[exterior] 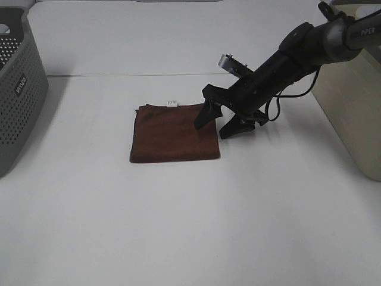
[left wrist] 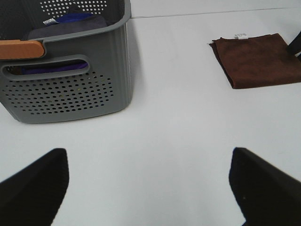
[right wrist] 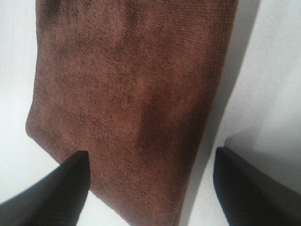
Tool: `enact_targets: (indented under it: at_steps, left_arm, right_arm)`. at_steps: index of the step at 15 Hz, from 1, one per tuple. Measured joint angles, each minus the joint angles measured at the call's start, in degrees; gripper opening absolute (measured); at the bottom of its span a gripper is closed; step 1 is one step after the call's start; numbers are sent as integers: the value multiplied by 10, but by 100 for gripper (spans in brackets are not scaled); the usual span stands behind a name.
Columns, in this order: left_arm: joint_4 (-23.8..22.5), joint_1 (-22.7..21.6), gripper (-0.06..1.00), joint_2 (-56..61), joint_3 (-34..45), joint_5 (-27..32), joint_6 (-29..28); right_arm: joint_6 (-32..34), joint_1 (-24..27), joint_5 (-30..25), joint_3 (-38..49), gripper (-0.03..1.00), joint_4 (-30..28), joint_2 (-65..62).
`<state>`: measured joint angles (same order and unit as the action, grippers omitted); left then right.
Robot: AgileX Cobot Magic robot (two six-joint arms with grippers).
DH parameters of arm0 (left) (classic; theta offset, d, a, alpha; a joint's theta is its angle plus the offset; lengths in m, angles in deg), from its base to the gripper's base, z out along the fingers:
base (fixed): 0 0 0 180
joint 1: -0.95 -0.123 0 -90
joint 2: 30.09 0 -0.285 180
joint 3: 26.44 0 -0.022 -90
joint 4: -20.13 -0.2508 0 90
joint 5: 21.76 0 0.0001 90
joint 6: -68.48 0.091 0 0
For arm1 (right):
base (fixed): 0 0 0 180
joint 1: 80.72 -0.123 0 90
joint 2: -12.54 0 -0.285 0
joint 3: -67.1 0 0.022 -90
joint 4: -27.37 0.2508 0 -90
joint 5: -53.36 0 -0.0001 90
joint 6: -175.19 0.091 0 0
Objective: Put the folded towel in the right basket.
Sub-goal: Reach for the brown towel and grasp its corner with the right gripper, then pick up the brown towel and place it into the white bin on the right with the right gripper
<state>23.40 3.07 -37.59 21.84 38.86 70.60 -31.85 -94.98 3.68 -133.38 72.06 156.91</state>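
Currently, you have the folded towel [exterior: 174,132] lying flat on the table [exterior: 178,238], just toward 12 o'clock from the middle of the exterior high view. It is dark brown, squared up, with a small white label [exterior: 172,103] at its 12 o'clock edge.

Right arm [exterior: 309,42]: it reaches in from 2 o'clock and slopes down to the towel's 3 o'clock edge. The right jaws stand wide and hold nothing. They straddle that edge: one finger [exterior: 203,116] is over the cloth and the other [exterior: 235,128] over bare table just beside it. The right wrist view agrees, with the towel [right wrist: 136,94] between and beyond the two dark tips. You cannot tell from any view whether the tips touch the cloth or the table.

Right basket [exterior: 351,113]: beige, at 3 o'clock at the frame edge, well apart from the towel. Its inside is out of view.

Left basket [exterior: 18,101]: grey and perforated, at 9 o'clock.

Left jaws: seen only in the left wrist view, wide apart, with bare table between them. That view also shows the left basket [left wrist: 70,89] with purple cloth [left wrist: 70,21] inside, and the towel [left wrist: 257,59] farther off.
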Motion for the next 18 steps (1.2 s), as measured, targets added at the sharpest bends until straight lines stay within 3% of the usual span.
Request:
enact_targets:
  at_steps: [3, 5, 7, 10, 18]
  left_arm:
    - [0, 0, 88, 0, 0, 0, 0]
    - [0, 0, 88, 0, 0, 0, 0]
    - [0, 0, 88, 0, 0, 0, 0]
    - [0, 0, 88, 0, 0, 0, 0]
    - [0, 0, 88, 0, 0, 0, 0]
  right_arm:
    - [0, -1, 13, -5, 70, 31, 11]
    - [0, -10, 20, -7, 64, 48, 20]
    - [5, -26, 41, -10, 46, 40, 25]
    - [40, -32, 46, -18, 4, -4, 29]
    - [87, -32, -76, -65, 1, -93, -77]
